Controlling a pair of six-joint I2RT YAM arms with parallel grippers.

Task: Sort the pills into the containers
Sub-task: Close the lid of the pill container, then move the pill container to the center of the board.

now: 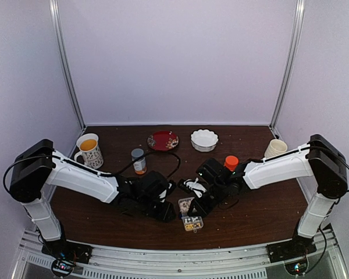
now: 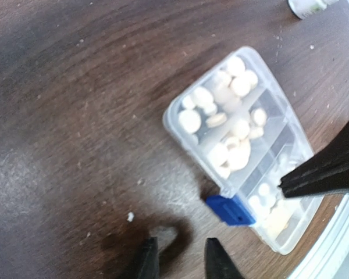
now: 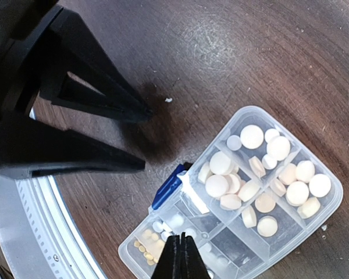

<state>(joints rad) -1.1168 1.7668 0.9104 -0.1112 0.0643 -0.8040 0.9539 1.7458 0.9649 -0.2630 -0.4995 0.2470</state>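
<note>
Left hand (image 2: pixel 180 249), barely open and empty, sits by a stray crumb (image 2: pixel 163 232) beside the pill box (image 2: pixel 173 119); a glancing pinch could flick it.

A dark brown wooden table (image 1: pixel 267 203) stands between pale walls. At its far left there is a white mug (image 1: pixel 89 150) with a yellow-orange drink inside. To the right of it a small bottle (image 1: pixel 139 161) with a grey cap stands upright. Behind, near the back edge, a red plate (image 1: pixel 163 140) and a white scalloped bowl (image 1: pixel 204 139) lie side by side, apart. An orange-capped bottle (image 1: pixel 231 162) stands further right, and a cream cup (image 1: pixel 275 148) is at the far right. A white crumb (image 2: pixel 130 217) lies on the wood.
</note>
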